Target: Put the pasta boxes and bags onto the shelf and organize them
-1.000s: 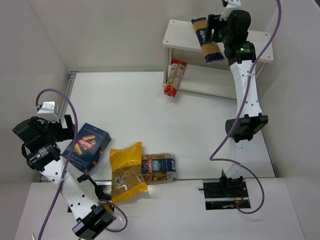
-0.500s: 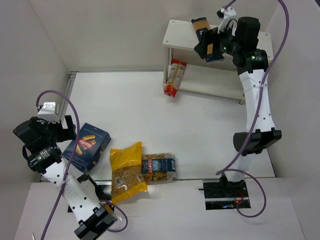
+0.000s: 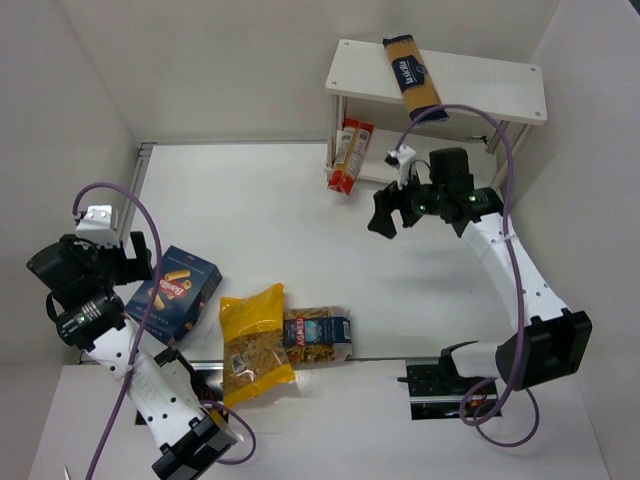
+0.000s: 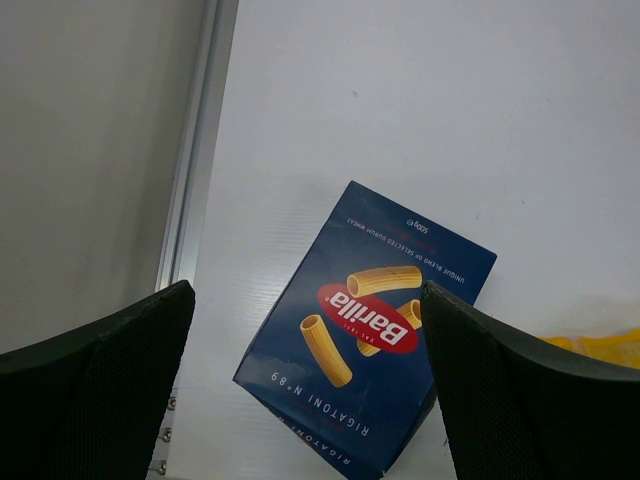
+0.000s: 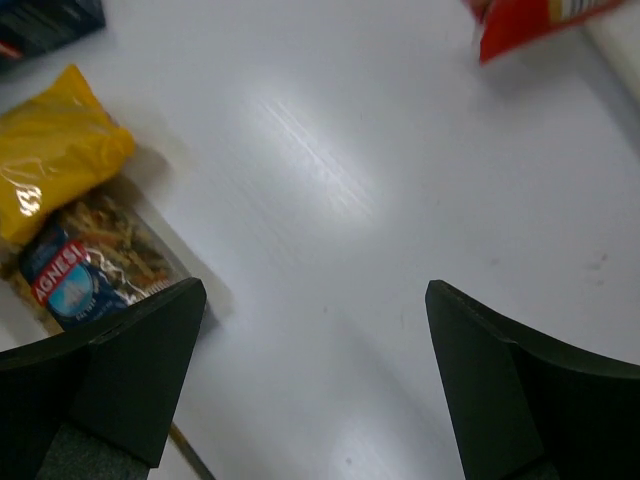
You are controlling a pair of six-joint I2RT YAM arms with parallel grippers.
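Note:
The long spaghetti pack (image 3: 411,75) with a dark blue label lies on the top tier of the white shelf (image 3: 500,85). The red-and-white narrow pack (image 3: 349,155) leans at the lower tier's left end; its corner shows in the right wrist view (image 5: 535,20). The dark blue box (image 3: 176,293) lies on the table at the left, also in the left wrist view (image 4: 370,330). The yellow bag (image 3: 254,340) and the clear blue-labelled bag (image 3: 317,336) lie side by side; both show in the right wrist view, yellow bag (image 5: 55,150), clear bag (image 5: 90,270). My left gripper (image 3: 128,256) is open above the box. My right gripper (image 3: 392,212) is open and empty over the table.
A metal rail (image 3: 140,185) runs along the table's left edge. White walls close in at the left and back. A slot with a black mount (image 3: 445,385) sits at the near edge by the right arm's base.
My right gripper let go of the spaghetti pack on the top tier and swung down and towards the table's middle. The left arm barely moved.

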